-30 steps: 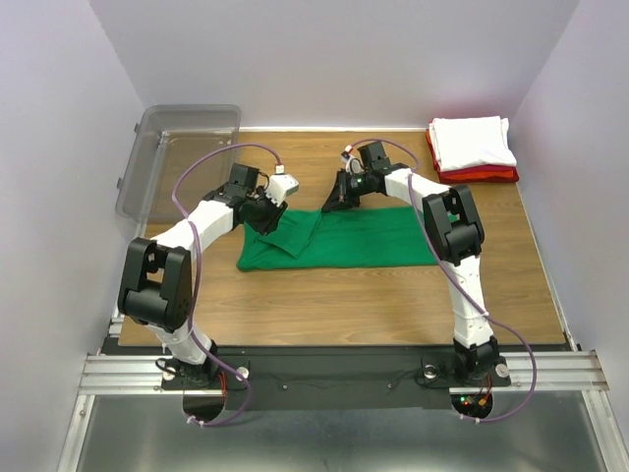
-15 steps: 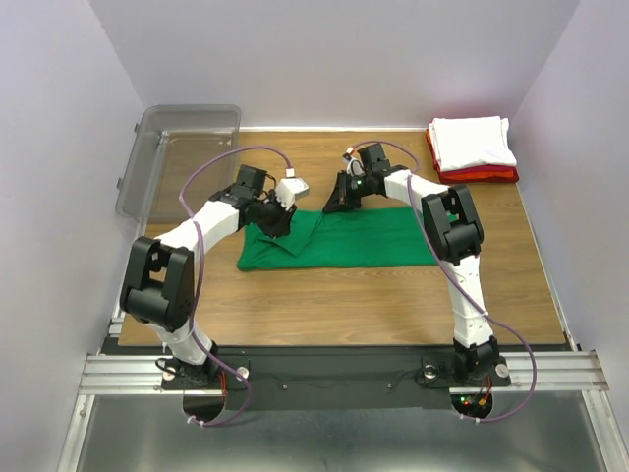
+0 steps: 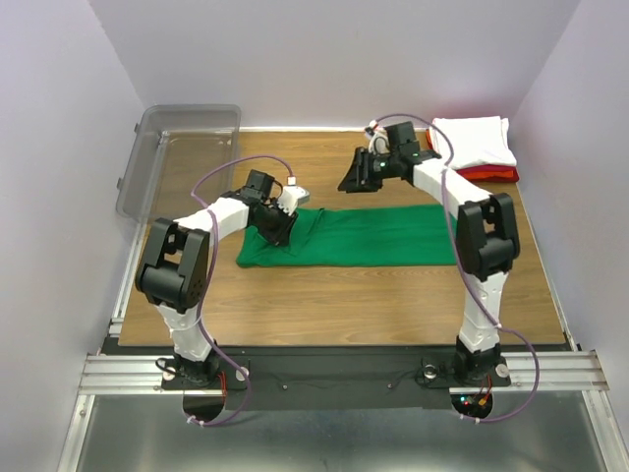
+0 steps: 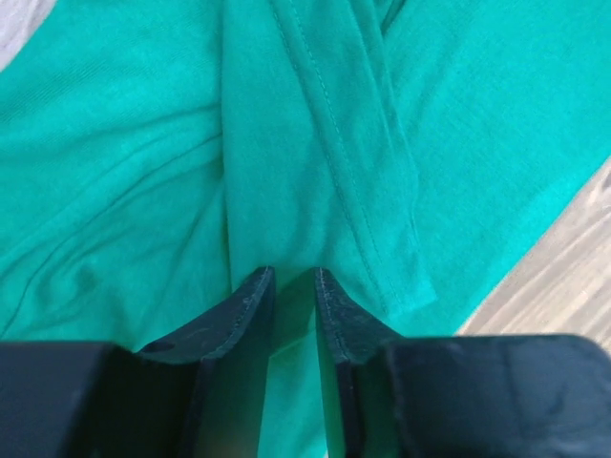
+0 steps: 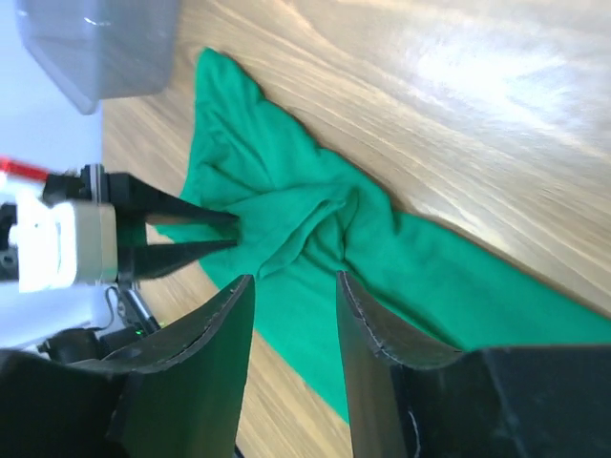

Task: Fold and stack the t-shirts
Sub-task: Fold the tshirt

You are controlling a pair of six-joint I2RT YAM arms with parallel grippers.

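L gripper (image 4: 291, 277): fingers slightly apart, tips on bunched end of green t-shirt (image 3: 373, 236). R gripper (image 5: 291, 281): fingers apart, empty, above shirt.

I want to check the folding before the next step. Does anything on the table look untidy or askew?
Yes. The green t-shirt is a flat strip, but its left end is bunched and creased, below the left gripper. The white t-shirt lies neatly folded on the red one.

The left end effector (image 4: 291, 279), fingers narrowly parted, sits over the rumpled green t-shirt (image 4: 143, 172).
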